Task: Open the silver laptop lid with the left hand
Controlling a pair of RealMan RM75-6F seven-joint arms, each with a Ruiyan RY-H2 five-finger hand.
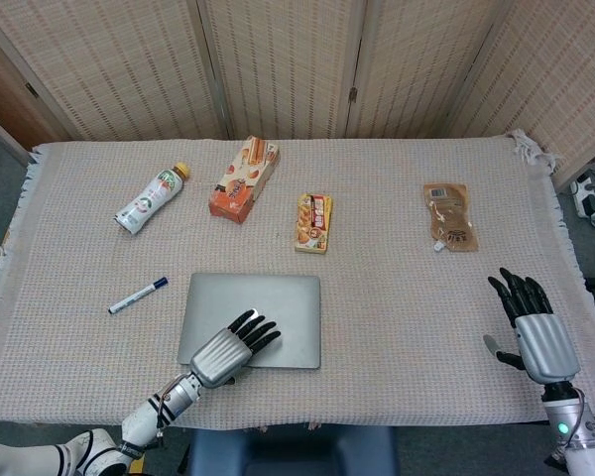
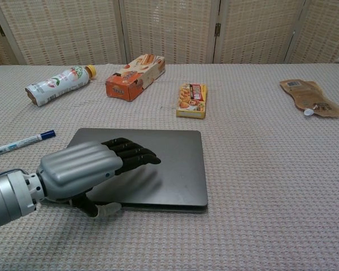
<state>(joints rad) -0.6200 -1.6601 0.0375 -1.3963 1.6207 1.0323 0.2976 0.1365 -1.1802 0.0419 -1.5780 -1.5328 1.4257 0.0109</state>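
The cloth-covered table [image 1: 397, 297] bears a closed laptop [image 1: 278, 307], bottle [image 1: 151, 197], marker [image 1: 137, 296], two boxes [image 1: 244, 178] and a pouch [image 1: 450, 216].

This looks like a robot test room or lab, staged rather than lived in. Woven folding screens [image 1: 297, 64] close off the whole top of the frame, walling in the work area. The counter [image 1: 397, 297] wears a beige knitted cloth, and unrelated goods lie spread apart on it: a drink bottle [image 1: 151, 198] at upper left, a snack box [image 1: 244, 178], a pouch [image 1: 449, 215] at upper right. A power strip [image 1: 587, 193] lies on the floor at the right edge.
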